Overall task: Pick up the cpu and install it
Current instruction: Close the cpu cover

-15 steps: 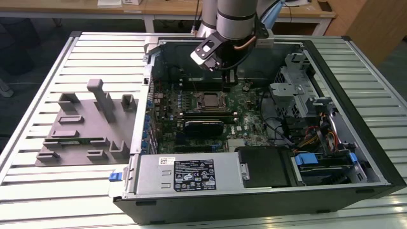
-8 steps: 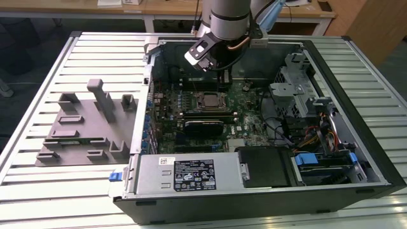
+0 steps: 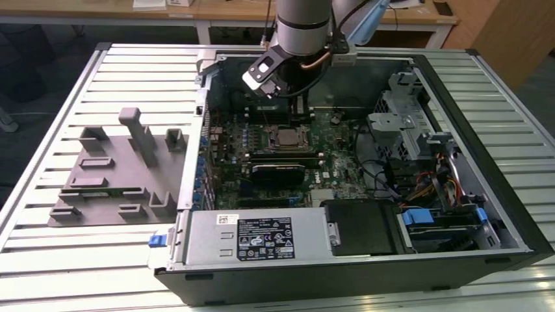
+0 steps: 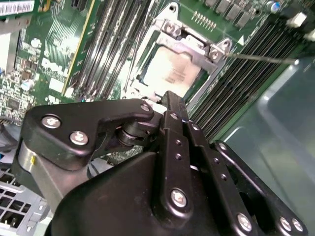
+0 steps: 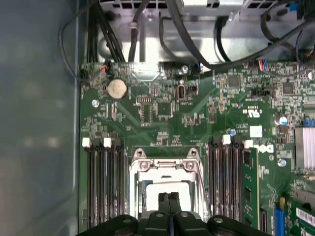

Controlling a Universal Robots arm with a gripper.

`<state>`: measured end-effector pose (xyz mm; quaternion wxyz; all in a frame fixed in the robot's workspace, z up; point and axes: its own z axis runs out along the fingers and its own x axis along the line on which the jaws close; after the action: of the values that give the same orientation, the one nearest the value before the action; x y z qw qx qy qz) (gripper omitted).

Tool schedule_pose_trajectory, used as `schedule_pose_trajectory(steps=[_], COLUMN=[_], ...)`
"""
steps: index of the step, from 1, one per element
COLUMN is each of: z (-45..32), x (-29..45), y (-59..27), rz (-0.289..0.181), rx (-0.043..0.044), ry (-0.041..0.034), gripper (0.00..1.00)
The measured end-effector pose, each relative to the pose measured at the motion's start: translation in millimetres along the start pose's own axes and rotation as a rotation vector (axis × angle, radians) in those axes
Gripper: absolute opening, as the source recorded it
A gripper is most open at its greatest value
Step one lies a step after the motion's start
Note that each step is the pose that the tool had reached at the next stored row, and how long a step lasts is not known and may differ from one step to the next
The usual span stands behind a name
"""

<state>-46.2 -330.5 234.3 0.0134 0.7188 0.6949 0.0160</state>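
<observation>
**Operator:** What's closest in the exterior view?

**Spotter:** On your side of the socket you have the silver power supply. It sits at the front of the open computer case, which lies on the slatted bench. Between that box and the socket, a black card sits on the green board.

**Operator:** Where's the cpu?

**Spotter:** Your cpu lies flat inside the socket's metal frame, pale top up.

**Operator:** And the pincer?

**Spotter:** Your pincer hangs right over the socket. Its two black fingers are pressed together with just a thin seam between them, pinching nothing. You can't tell from these views whether the tips touch the cpu.

**Operator:** What's past that?

**Spotter:** Memory slots run along both sides of the socket. To the exterior view's right of the socket you'll find a round coin battery on the board, then black cables crossing the case's metal. To the exterior view's left of the socket, outside the case, a gray molded tray rests on the bench.
</observation>
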Motion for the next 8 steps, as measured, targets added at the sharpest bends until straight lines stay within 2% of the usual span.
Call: schedule_pose_trajectory(steps=[8], z=[4.7], x=[-0.5], y=[-8.6], rz=[0.000], rx=[0.0000], ry=[-0.0001], gripper=[0.11])
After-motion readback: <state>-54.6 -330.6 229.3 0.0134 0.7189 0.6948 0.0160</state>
